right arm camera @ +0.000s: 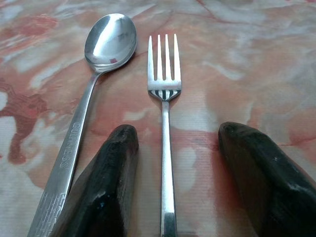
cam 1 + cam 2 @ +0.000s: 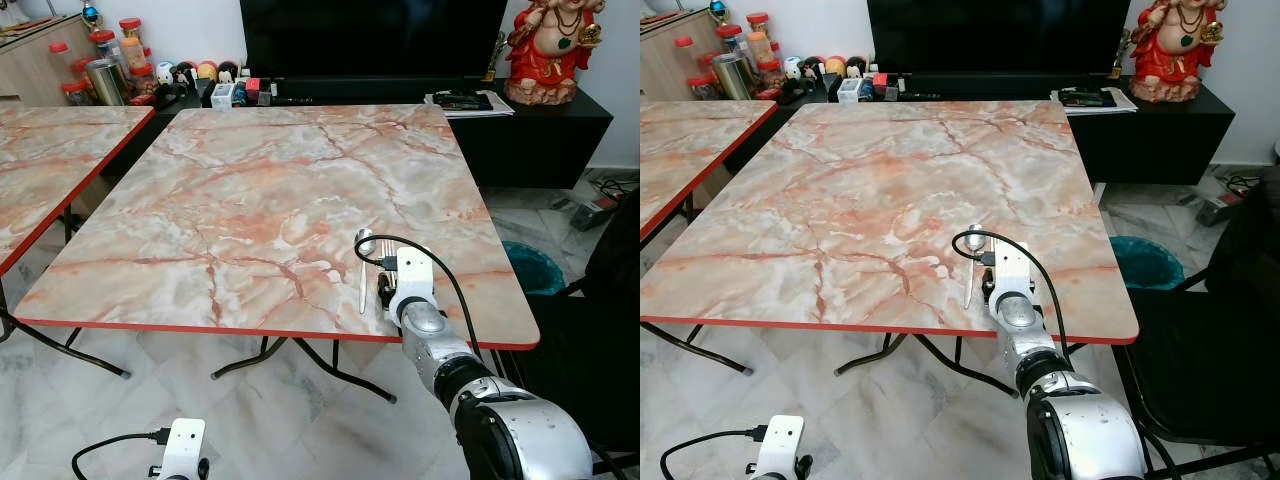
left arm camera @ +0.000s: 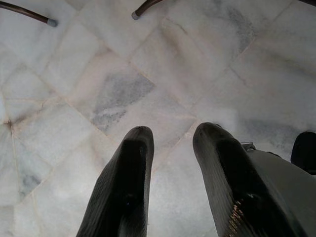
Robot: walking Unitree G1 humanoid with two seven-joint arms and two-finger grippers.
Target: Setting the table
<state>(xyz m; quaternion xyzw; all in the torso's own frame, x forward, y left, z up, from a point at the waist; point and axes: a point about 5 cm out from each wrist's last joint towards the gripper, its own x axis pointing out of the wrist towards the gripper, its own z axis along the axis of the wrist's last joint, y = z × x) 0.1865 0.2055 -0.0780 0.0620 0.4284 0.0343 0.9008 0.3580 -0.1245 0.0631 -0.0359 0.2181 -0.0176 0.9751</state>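
A silver spoon and a silver fork lie side by side on the marble table, near its front right edge. The spoon is to the left of the fork and points away from me. My right gripper is low over the tabletop and open, one black finger on each side of the fork's handle without touching it. From the head views its wrist covers most of the fork. My left gripper hangs idle over the floor, open and holding nothing.
A second marble table stands to the left. Behind are a dark TV console with jars and a red statue. A black chair and a teal basket sit at the right. Folding table legs stand on the tiled floor.
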